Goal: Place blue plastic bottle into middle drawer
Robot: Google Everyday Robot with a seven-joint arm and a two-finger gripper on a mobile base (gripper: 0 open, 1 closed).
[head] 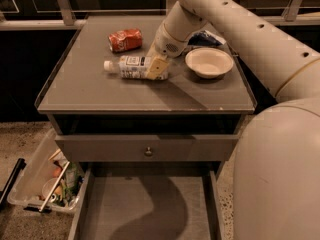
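Currently the blue plastic bottle (131, 67) lies on its side on the tabletop (100, 96), cap pointing left, not yet lifted. The claw (156, 68) is down at the bottle's base end, overlapping it from this angle. Whether it grips the bottle or merely rests against it, I cannot tell. The middle drawer (102, 219) stands pulled out below, so the opening step looks done, and the bottle is not in it. The drawer front with knob (148, 151) above it is closed. A red soda can (125, 39) sits behind the bottle, and a white bowl (209, 62) lies right of the claw, both apart from it. Judgement: early stage, around the grasp, whether or not that is complete. The lift, the carry down to the drawer and the release all remain.
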